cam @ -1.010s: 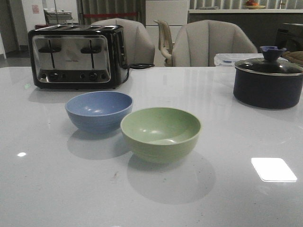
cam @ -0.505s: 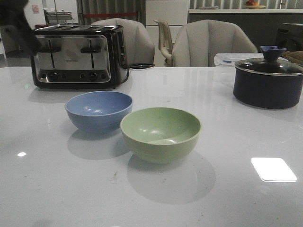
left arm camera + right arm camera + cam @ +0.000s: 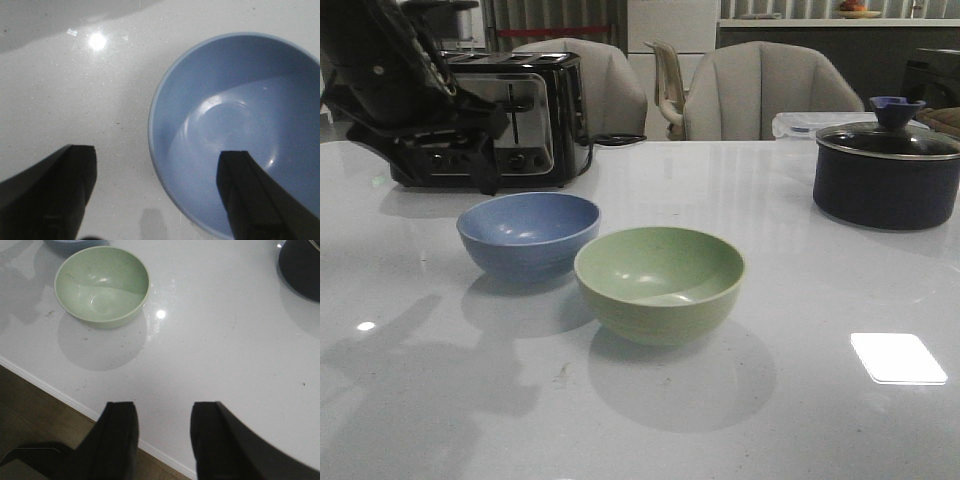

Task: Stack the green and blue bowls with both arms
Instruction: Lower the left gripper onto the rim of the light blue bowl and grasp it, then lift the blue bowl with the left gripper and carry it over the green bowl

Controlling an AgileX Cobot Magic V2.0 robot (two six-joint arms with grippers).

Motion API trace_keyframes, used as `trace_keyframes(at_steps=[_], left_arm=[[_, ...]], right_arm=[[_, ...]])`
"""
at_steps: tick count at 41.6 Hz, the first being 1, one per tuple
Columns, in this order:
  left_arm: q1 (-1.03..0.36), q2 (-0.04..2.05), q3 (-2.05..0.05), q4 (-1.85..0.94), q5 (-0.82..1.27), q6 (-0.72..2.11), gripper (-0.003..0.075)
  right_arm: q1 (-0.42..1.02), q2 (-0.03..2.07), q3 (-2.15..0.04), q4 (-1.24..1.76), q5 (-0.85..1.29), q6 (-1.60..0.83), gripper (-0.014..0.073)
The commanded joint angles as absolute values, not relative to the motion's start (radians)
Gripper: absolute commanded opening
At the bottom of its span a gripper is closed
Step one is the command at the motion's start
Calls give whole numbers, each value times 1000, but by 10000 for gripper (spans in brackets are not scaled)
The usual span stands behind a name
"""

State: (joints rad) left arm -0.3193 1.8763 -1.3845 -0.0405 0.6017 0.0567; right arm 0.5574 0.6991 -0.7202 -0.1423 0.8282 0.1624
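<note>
The black left arm (image 3: 400,80) is seen raised over the glossy white table (image 3: 800,300), above and behind the dusty blue round bowl (image 3: 529,232); its left gripper (image 3: 157,192) is spread wide, one finger over the bowl's hollow; the right gripper (image 3: 162,440) is parted above the table's near edge; the pale green round bowl (image 3: 659,282) sits just beside the blue; grey chairs (image 3: 760,90) stand beyond; the black-and-steel toaster's (image 3: 520,120) lettering cannot be read.

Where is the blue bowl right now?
Front view: the blue bowl sits left of centre, before the toaster, close beside the green bowl.
</note>
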Motion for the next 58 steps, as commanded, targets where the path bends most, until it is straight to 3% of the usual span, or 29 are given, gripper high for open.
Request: trace_keyframes(at_steps=[1,10,27,48,58], left_arm=[[-326,1889,-1451,-50,548,55,552],[-326,1962,-1471,-50,538,55,534],[-326,1972,-1471,-50,529,55,103],[-291,1735,-1471,-44,633,55,102],[-362,1619,-1471,-83,698,55,102]], right_arm=[[557,696,-746,-163,771,162,388],[557,696,-746,-163,771,162,388],[557,696,-746,-163,771,162,388],[557,696,-746,-163,771,162,388],[557,696,-746,-163,771,162,388]])
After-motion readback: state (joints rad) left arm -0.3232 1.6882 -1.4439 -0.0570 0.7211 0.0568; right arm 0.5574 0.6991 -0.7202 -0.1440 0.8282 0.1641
